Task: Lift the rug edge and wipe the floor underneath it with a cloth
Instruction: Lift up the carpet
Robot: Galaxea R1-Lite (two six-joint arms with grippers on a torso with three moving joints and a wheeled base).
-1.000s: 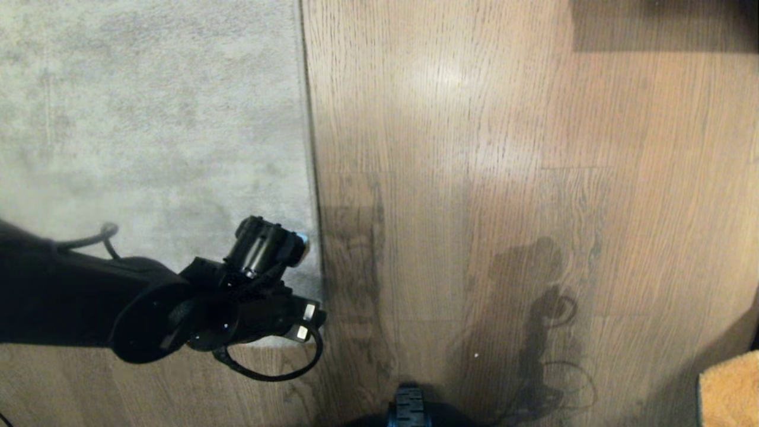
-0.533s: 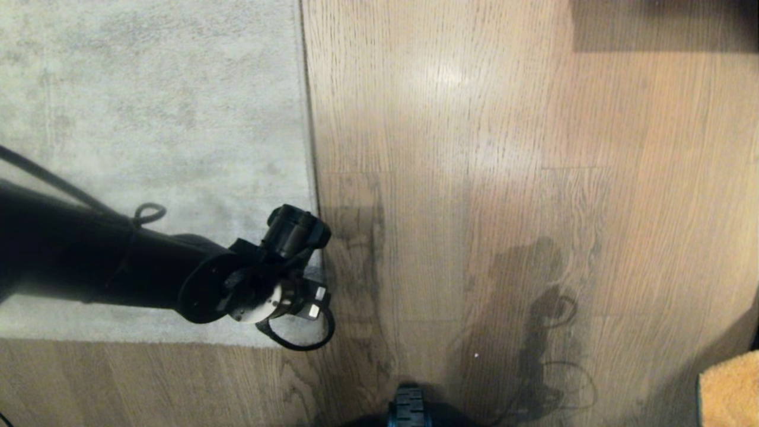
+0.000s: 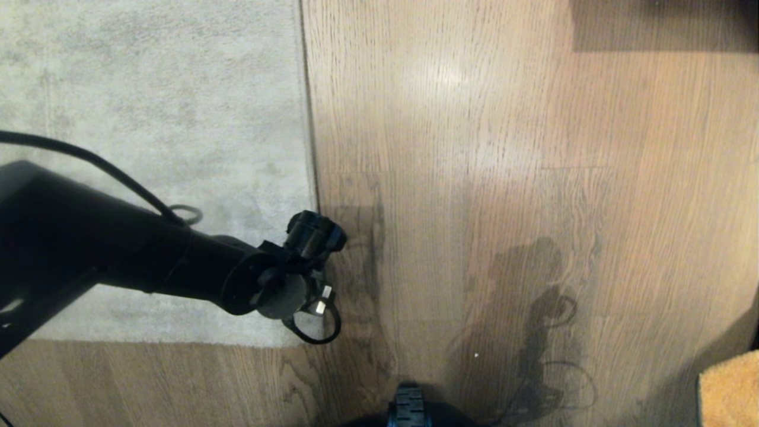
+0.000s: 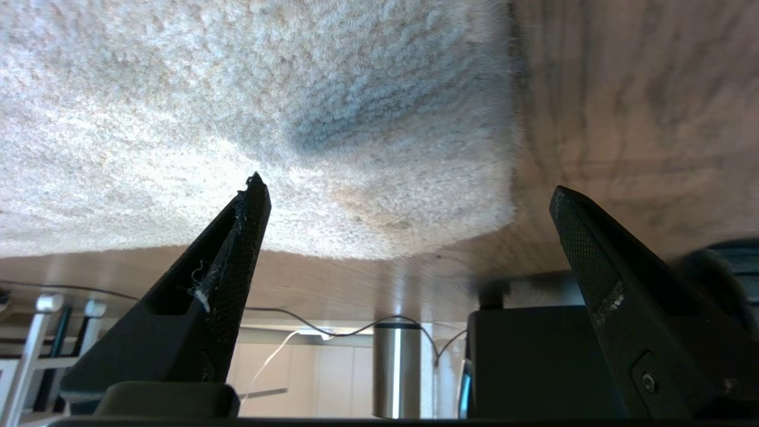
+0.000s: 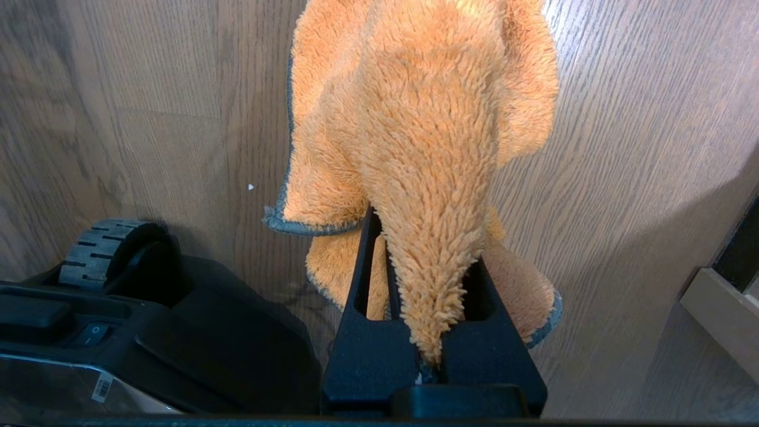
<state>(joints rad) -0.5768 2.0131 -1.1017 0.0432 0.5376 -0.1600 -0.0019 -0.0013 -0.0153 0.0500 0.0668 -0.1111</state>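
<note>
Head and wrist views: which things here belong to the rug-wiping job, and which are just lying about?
For the job:
- rug edge
- floor
- cloth, pinched in the right claw
- left claw, open at the rug corner

Lying about:
- cable
- metal cylinder

metal post [image 4: 398, 367]; trailing wires [image 4: 332, 332]
</note>
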